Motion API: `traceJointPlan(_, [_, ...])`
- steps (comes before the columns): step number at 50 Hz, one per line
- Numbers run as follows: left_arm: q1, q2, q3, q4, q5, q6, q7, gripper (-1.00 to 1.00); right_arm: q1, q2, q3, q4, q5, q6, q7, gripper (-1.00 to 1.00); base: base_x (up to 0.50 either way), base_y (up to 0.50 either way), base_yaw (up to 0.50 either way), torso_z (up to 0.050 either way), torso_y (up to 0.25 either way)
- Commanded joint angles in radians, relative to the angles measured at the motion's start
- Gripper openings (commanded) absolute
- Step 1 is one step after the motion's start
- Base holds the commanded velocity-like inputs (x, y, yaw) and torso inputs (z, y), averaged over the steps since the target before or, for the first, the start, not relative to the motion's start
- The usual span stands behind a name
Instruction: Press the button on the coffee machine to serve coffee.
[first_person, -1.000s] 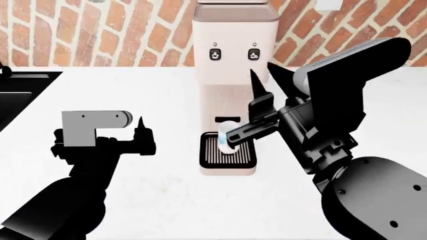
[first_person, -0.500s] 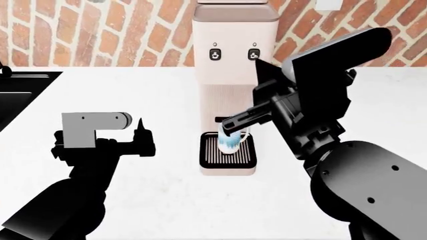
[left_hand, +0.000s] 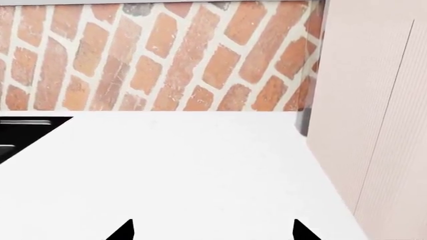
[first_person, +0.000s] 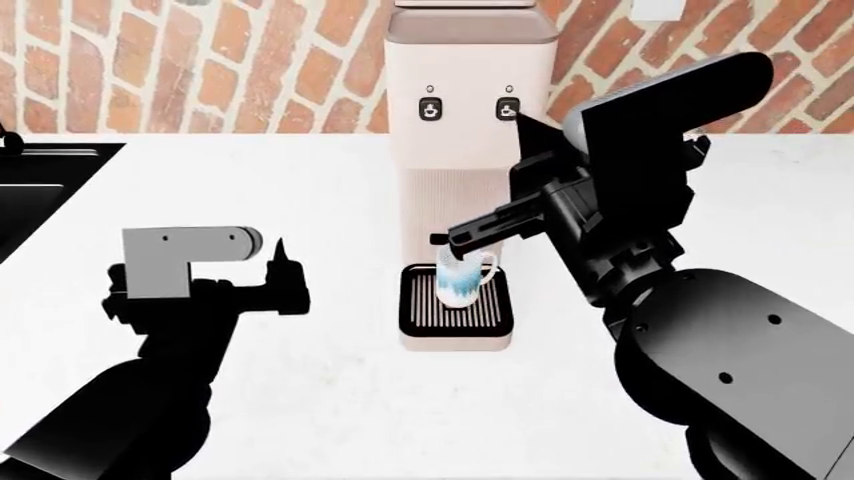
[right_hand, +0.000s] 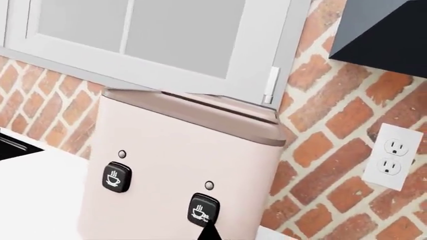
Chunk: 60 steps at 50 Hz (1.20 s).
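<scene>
In the left wrist view, the pink-beige side of the coffee machine (left_hand: 373, 125) is seen at the right edge, w/ the white counter (left_hand: 173, 165) spread below the brick wall (left_hand: 153, 55), and the two black tips of the left gripper (left_hand: 212, 231) are set wide apart at the bottom w/ nothing between them. In the head view, the coffee machine (first_person: 470, 110) is found at top centre, a blue and white cup (first_person: 461, 275) is stood on its black drip tray (first_person: 458, 308), the left gripper (first_person: 283, 270) is held low at the left well apart from the machine, and the right gripper (first_person: 523, 125) is raised w/ a tip just beside the right button (first_person: 507, 109); whether it is wide or narrow cannot be told. In the right wrist view, the machine is seen at centre-left under a white cabinet (right_hand: 167, 35), w/ a wall socket (right_hand: 392, 156) at the right, and one dark fingertip (right_hand: 209, 233) is pointed up just below the right-hand button (right_hand: 202, 209), next to the other button (right_hand: 116, 176).
</scene>
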Motion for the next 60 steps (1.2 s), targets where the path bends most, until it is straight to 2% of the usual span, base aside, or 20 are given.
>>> traceJointPlan(1, [0.006, 0.002, 0.001, -0.006, -0.003, 0.006, -0.003, 1.0, -0.018, 0.011, -0.003, 0.042, -0.018, -0.05, -0.01, -1.0, 0.0, 0.0, 0.0, 0.0, 0.0])
traceJointPlan(20, [0.008, 0.002, 0.007, -0.008, -0.003, 0.013, -0.012, 1.0, -0.003, 0.008, -0.034, 0.087, -0.03, -0.091, -0.032, -1.0, 0.0, 0.0, 0.0, 0.0, 0.0])
traceJointPlan(37, [0.004, -0.002, 0.011, -0.013, -0.007, 0.016, -0.013, 1.0, -0.002, 0.017, -0.019, 0.045, -0.002, -0.069, -0.011, -1.0, 0.0, 0.0, 0.0, 0.0, 0.0])
traceJointPlan(43, [0.001, -0.006, 0.009, -0.01, -0.013, 0.012, -0.014, 1.0, -0.003, 0.023, 0.014, -0.017, 0.038, -0.012, 0.024, -1.0, 0.0, 0.0, 0.0, 0.0, 0.0])
traceJointPlan(50, [0.003, -0.007, 0.008, -0.006, -0.016, 0.012, -0.017, 1.0, 0.003, 0.023, 0.128, -0.134, 0.147, 0.135, 0.109, -1.0, 0.0, 0.0, 0.0, 0.0, 0.0])
traceJointPlan(57, [0.001, -0.009, 0.012, -0.007, -0.017, 0.012, -0.017, 1.0, -0.01, 0.026, 0.161, -0.167, 0.183, 0.17, 0.138, -1.0, 0.0, 0.0, 0.0, 0.0, 0.0])
traceJointPlan(58, [0.002, -0.01, 0.011, -0.006, -0.018, 0.012, -0.017, 1.0, -0.011, 0.026, 0.166, -0.171, 0.189, 0.175, 0.143, 1.0, 0.0, 0.0, 0.0, 0.0, 0.0])
traceJointPlan(60, [-0.001, -0.007, 0.015, -0.006, -0.016, 0.011, -0.02, 1.0, -0.016, 0.027, 0.176, -0.177, 0.199, 0.182, 0.15, 1.0, 0.0, 0.0, 0.0, 0.0, 0.0])
